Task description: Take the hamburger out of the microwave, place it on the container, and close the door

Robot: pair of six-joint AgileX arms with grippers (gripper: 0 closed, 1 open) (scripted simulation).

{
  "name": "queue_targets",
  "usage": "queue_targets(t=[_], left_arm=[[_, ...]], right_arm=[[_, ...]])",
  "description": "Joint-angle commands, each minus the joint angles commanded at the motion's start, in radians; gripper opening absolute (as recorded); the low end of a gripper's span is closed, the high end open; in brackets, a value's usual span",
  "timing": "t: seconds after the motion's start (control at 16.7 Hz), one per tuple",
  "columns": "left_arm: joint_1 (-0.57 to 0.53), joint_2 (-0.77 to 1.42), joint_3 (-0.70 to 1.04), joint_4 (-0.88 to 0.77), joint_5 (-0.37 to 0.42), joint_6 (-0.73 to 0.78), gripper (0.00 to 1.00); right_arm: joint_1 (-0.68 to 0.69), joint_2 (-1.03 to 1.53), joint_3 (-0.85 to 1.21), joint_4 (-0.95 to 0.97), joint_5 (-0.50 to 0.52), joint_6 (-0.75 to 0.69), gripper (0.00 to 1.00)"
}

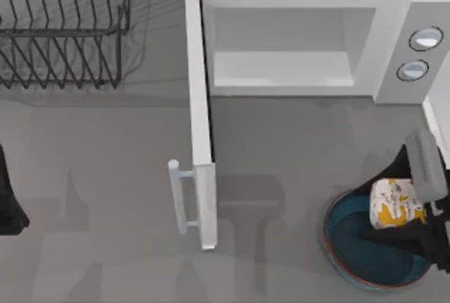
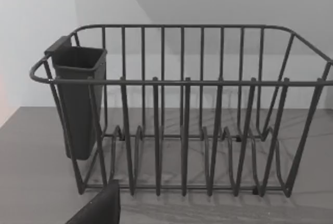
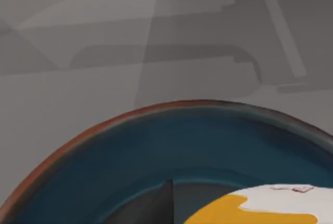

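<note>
The hamburger (image 1: 396, 203) was held clamped in the right claw (image 1: 415, 208) over the blue bowl (image 1: 351, 261). Release should be made low and centred; the microwave door (image 1: 200, 127) stood open.

Top view straight down over the table (image 1: 105, 176), left wrist view low, facing the dish rack (image 2: 182, 109) also overhead far-left, right wrist view close above the container (image 3: 156, 141), shared overhead near-right.

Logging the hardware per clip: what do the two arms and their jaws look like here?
Both arms are black with a matte finish. The right arm carries a grey, flat, rounded-rectangle part near the wrist. The left arm is a plain black angular shape at the table's left edge. No cables or markings can be made out.
</note>
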Motion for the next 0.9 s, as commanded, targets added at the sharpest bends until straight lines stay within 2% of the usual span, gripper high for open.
queue_targets(t=[0.36,0.78,0.9], left_arm=[[0.0,0.0,0.0,0.0,0.0,0.0,1.0],[0.0,0.0,0.0,0.0,0.0,0.0,1.0],[0.0,0.0,0.0,0.0,0.0,0.0,1.0]], right_arm=[[0.046,0.033,-0.052,0.125,0.013,0.096,0.0],[0.053,0.062,-0.082,0.137,0.031,0.117,0.0],[0.053,0.062,-0.082,0.137,0.031,0.117,0.15]])
